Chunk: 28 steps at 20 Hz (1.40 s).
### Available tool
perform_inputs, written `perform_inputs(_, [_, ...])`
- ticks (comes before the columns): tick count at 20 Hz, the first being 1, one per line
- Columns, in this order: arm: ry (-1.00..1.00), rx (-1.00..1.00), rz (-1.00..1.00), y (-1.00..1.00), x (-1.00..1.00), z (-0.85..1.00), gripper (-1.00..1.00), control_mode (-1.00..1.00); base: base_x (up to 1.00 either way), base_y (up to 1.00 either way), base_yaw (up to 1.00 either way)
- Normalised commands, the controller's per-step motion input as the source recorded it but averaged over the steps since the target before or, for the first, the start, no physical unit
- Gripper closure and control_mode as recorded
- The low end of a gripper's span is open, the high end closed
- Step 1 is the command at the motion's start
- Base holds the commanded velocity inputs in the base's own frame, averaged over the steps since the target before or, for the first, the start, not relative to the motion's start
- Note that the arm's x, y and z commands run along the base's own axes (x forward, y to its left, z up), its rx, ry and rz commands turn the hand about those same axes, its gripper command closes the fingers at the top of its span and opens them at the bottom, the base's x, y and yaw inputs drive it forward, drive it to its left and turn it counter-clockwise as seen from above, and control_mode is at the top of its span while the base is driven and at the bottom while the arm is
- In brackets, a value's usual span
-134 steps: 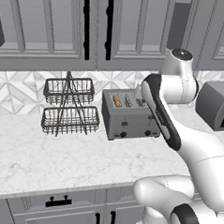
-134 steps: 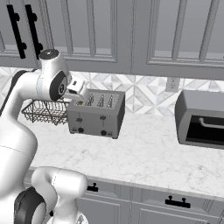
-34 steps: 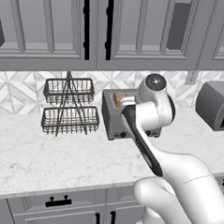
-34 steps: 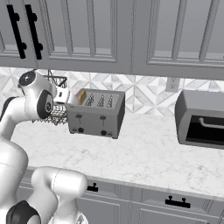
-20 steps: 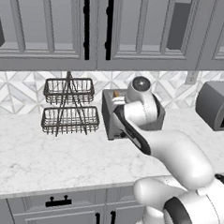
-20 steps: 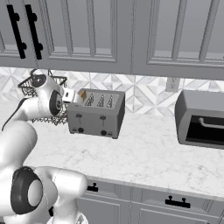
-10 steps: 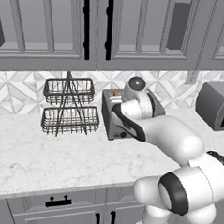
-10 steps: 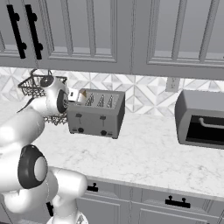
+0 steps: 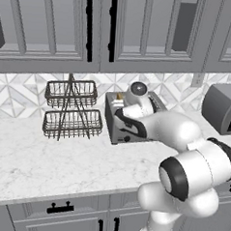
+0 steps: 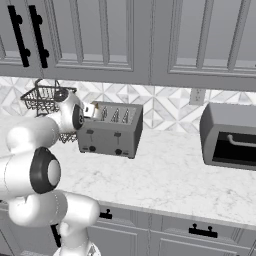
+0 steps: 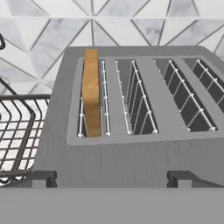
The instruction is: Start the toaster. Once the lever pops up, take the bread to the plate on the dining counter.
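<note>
We see no brand or lettering on toaster (image 11: 131,144). Bread (image 11: 91,92) upright in slot at 10 o'clock of hand view. Our gripper (image 11: 109,178) spread wide, holding nothing, hovering just above toaster's front edge. Wire basket (image 11: 17,131) at 9 o'clock.

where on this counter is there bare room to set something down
Free: the marble stretch between the toaster and the dark oven box, and the front strip along the counter edge. Crowded: the gap between the wire basket rack and the toaster, which the arm reaches over.
</note>
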Motion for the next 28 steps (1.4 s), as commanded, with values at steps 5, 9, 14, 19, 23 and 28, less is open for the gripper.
perform_inputs(5, [0.0,0.01,0.0,0.01,0.37,-0.18,-1.0,-1.0,0.0,0.0,0.0])
perform_inputs(9, [0.0,0.01,0.0,0.02,0.36,-0.16,-1.0,-1.0,0.0,0.0,0.0])
perform_inputs(14, [0.0,0.0,0.0,0.05,0.4,-0.21,-1.0,-1.0,0.0,0.0,0.0])
perform_inputs(19, [-0.02,0.0,0.0,0.04,0.25,-0.25,-1.0,-1.0,0.0,0.0,0.0])
perform_inputs(23, [-0.03,0.0,0.0,0.01,0.25,-0.27,-1.0,-1.0,0.0,0.0,0.0])
perform_inputs(28, [-0.02,0.0,0.0,0.0,0.26,-0.34,-1.0,-1.0,0.0,0.0,0.0])
